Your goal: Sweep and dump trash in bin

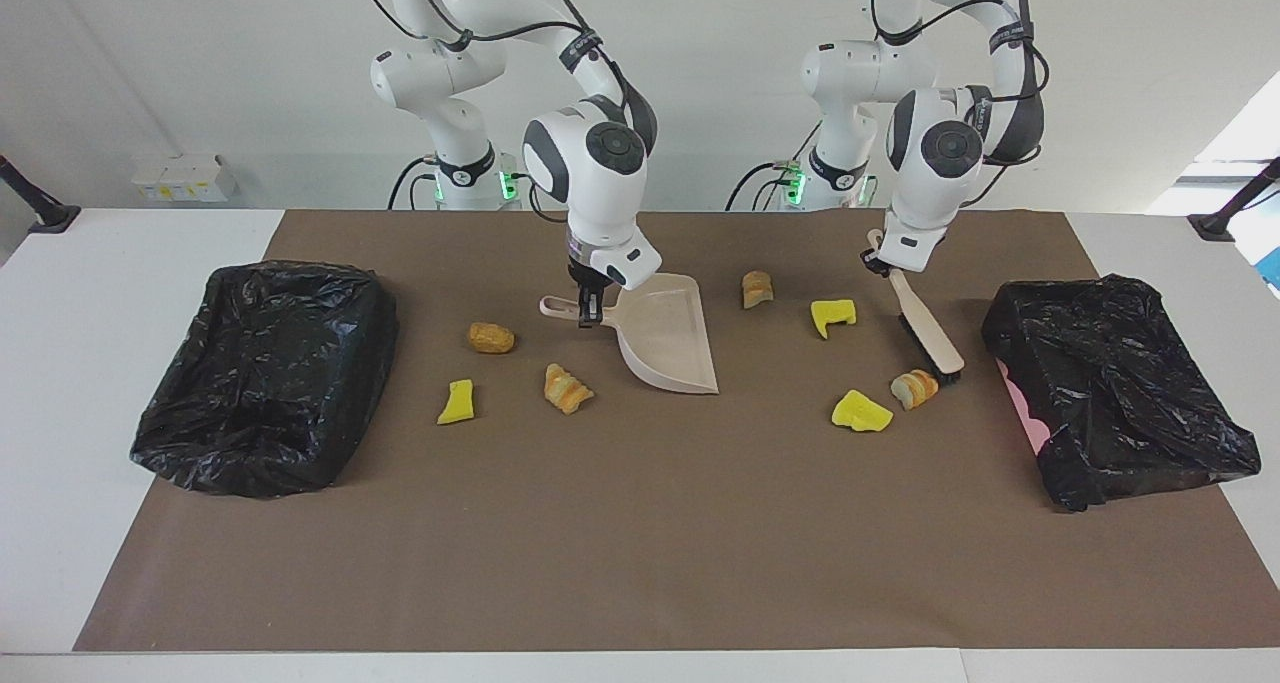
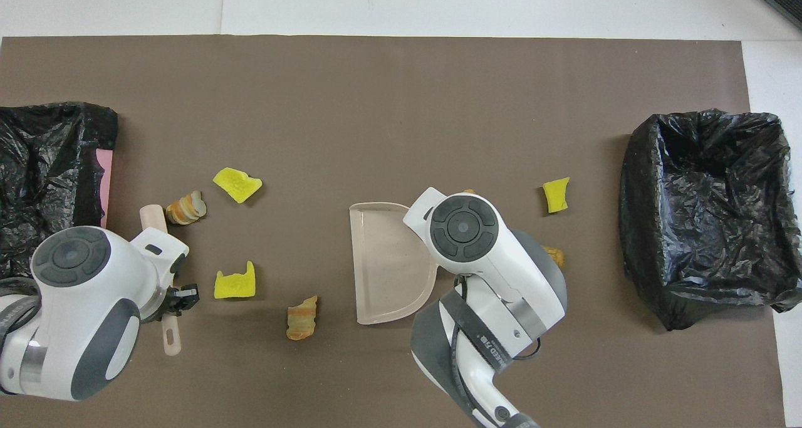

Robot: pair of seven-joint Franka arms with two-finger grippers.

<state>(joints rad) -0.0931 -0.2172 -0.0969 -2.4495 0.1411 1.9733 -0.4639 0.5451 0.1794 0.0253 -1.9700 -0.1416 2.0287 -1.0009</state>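
- Trash: seven lumps lie loose on the brown mat [image 1: 640, 523] of the worktop; none is in the dustpan or in a bin.
- Nearest the brush: a bread piece [image 1: 914, 388] at the bristle end, a yellow chunk [image 1: 861, 412] just beside it, and a second yellow chunk [image 1: 832, 316] beside the brush blade.
- Near the dustpan: one bread piece [image 1: 757, 289] toward the brush, and a striped bread piece [image 1: 566, 388], a round roll [image 1: 491, 338] and a yellow chunk [image 1: 457, 401] toward the handle side.
- Left pincer [image 1: 880, 261]: clenched on the brush [image 1: 925, 330] handle, bristles low at the mat.
- Right pincer [image 1: 590, 308]: clenched on the dustpan [image 1: 665, 345] handle, pan lip down on the mat.
- Bins: one black-lined bin [image 1: 1115, 383] stands at the brush end, another [image 1: 265, 373] at the dustpan end.
- Step in hand, as judged: positioning both tools before the first sweep.
- Next move calls for: the pan mouth turned toward the nearest lumps, then a brush stroke driving them into it.
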